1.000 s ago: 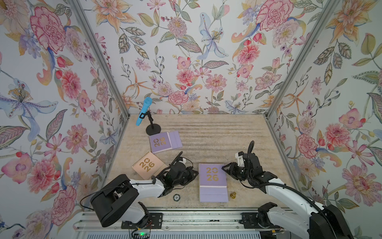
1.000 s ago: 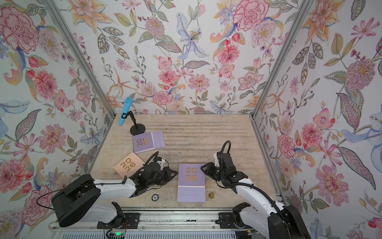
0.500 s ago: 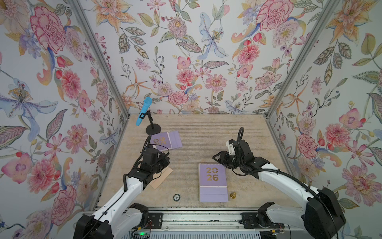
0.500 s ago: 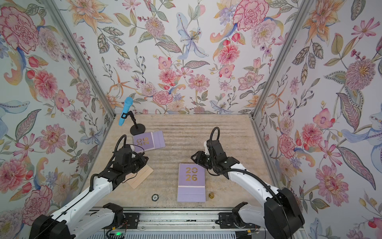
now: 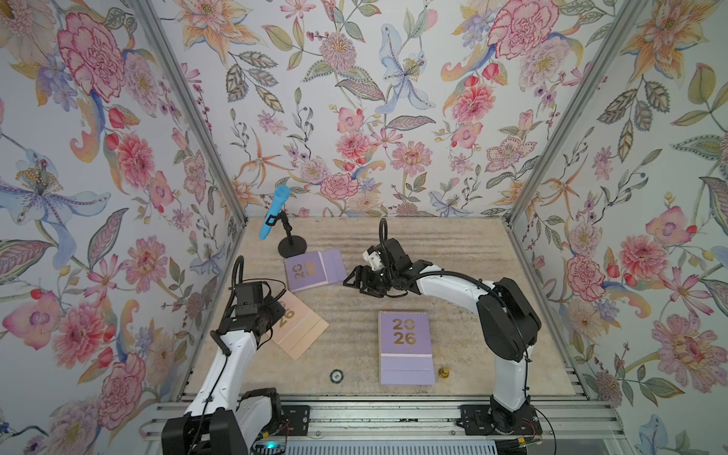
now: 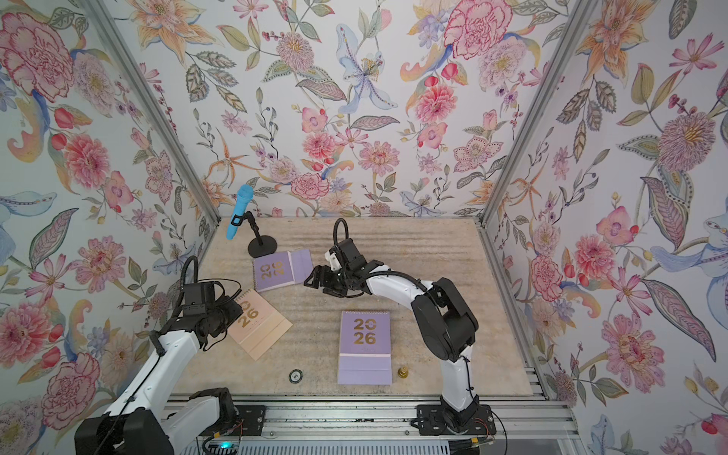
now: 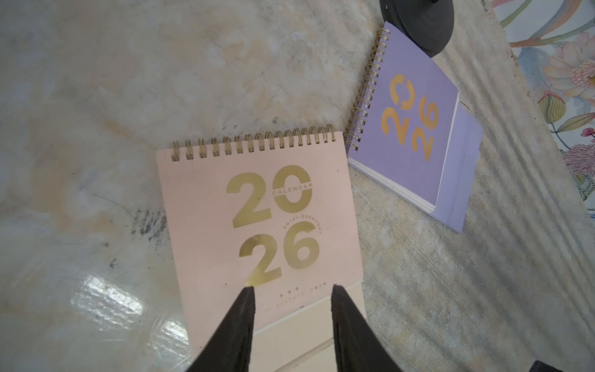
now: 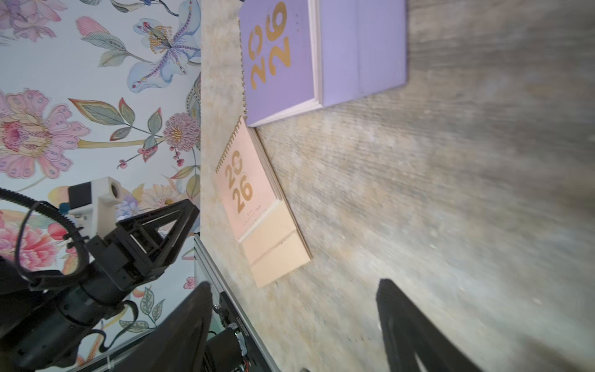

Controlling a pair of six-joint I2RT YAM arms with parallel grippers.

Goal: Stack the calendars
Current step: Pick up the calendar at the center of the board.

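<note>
My left gripper (image 7: 292,287) hangs spread over the peach calendar (image 7: 209,225); my right gripper (image 8: 293,283) is spread wide beside the far purple calendar (image 8: 280,64).

Peach calendar (image 5: 303,331) and lilac calendars (image 5: 405,342) — gold "2026"; walls (image 5: 354,98) floral — microphone (image 5: 273,212) blue.
</note>
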